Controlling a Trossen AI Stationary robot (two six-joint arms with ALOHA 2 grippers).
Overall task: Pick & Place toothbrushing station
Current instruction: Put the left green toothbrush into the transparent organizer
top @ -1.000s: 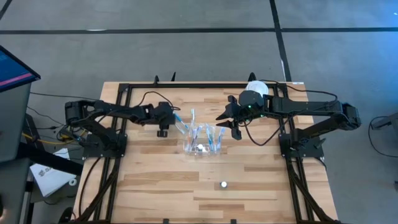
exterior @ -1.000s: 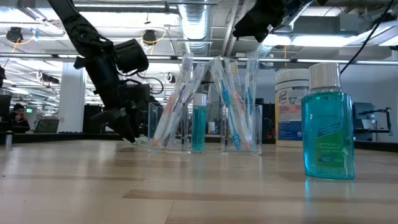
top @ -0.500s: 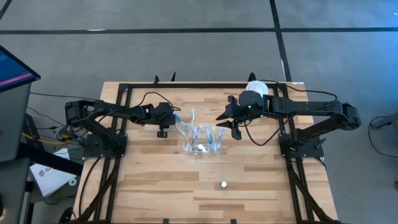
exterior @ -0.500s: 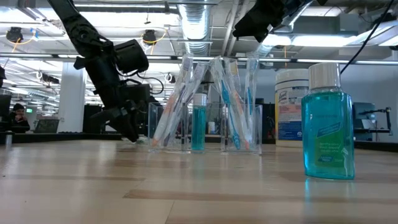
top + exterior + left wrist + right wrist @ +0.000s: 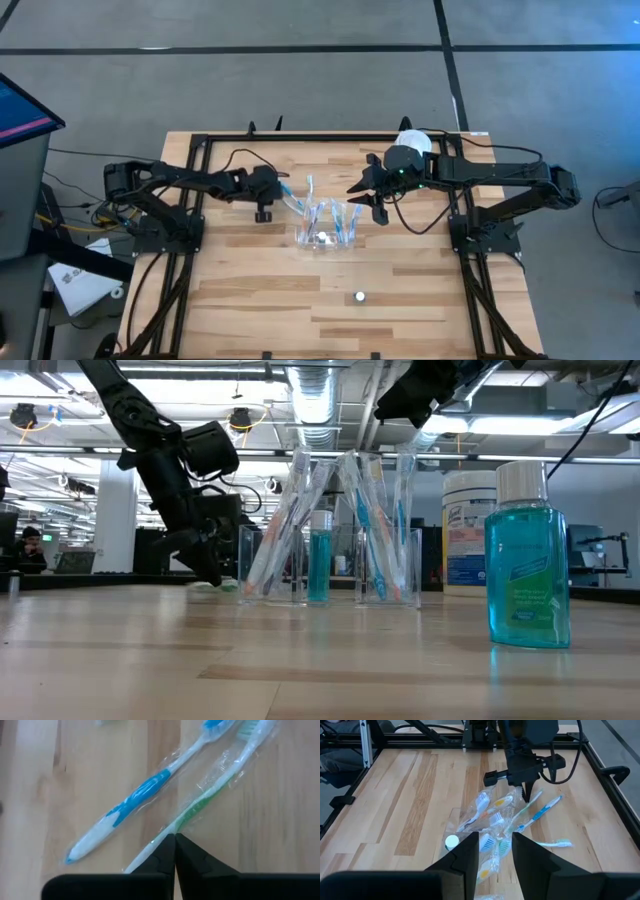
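Pale wood planks make the table [image 5: 250, 300], framed by black rails, with grey floor around it. Near the table's middle, a little toward the far edge, stands the clear cup [image 5: 322, 238], brushes [image 5: 372, 530] leaning out of it and a small tube [image 5: 319, 555] with blue contents upright among them. Beside the cup on its left-arm side, two wrapped brushes lie flat on the wood: a blue brush [image 5: 142, 795] and a green brush [image 5: 200, 802], angled alike, close beside each other and nearly touching at the head ends. A third loose brush [image 5: 555, 842] lies a little apart, on the table.

Left gripper [image 5: 174, 847] is down at the table by these loose brushes, its fingers pressed together tip to tip. The closed tips sit right at the white handle of the green brush; whether they pinch it or only touch its wrapper cannot be told. The blue brush lies just beside the tips, untouched.

Right gripper [image 5: 495, 857] hangs above the table on the cup's other side, toward the far edge, its fingers parted with nothing between them; the cup and its brushes sit below and ahead of the tips.

Further out, a white tub [image 5: 414, 142] stands by the far edge near the right arm, and a bottle [image 5: 528, 555] of blue liquid stands alone toward the near edge
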